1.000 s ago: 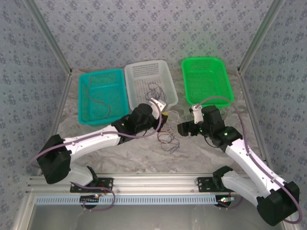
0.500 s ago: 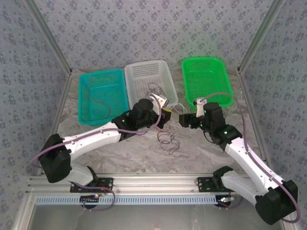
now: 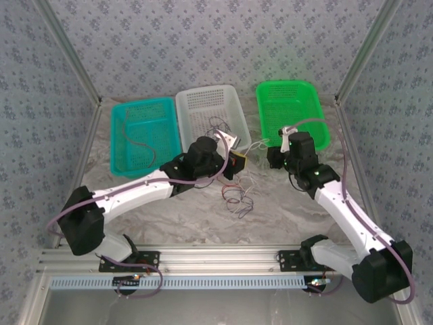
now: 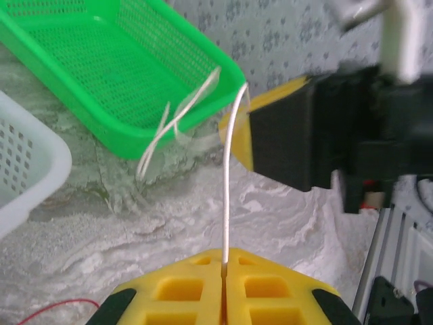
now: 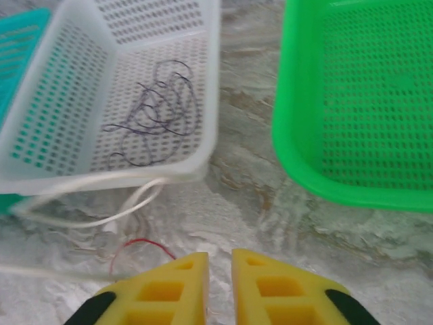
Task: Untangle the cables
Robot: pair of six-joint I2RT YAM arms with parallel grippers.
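Note:
My left gripper [image 3: 237, 160] [image 4: 224, 261] is shut on a whitish cable [image 4: 226, 189], which sticks out from its yellow jaws in loose loops toward the green basket. That cable [image 3: 254, 145] is held by my left gripper only, above the table. My right gripper [image 3: 271, 154] [image 5: 218, 256] has its jaws almost together, with a slim gap and no cable seen inside. White loops [image 5: 135, 202] and a red cable [image 5: 139, 242] lie ahead of it. A red and dark tangle [image 3: 237, 198] rests on the table. A dark purple cable [image 3: 218, 126] [image 5: 159, 101] lies in the white basket [image 3: 186, 101].
A teal basket [image 3: 122, 159] at the back left holds one thin wire [image 3: 132, 139]. A green basket [image 3: 318, 132] [image 5: 287, 152] stands at the back right, close behind my right gripper. Metal frame posts flank the table and a rail runs along the near edge.
My right gripper has moved back toward the green basket, and its jaws have closed. My left gripper has shifted slightly right, still holding the cable.

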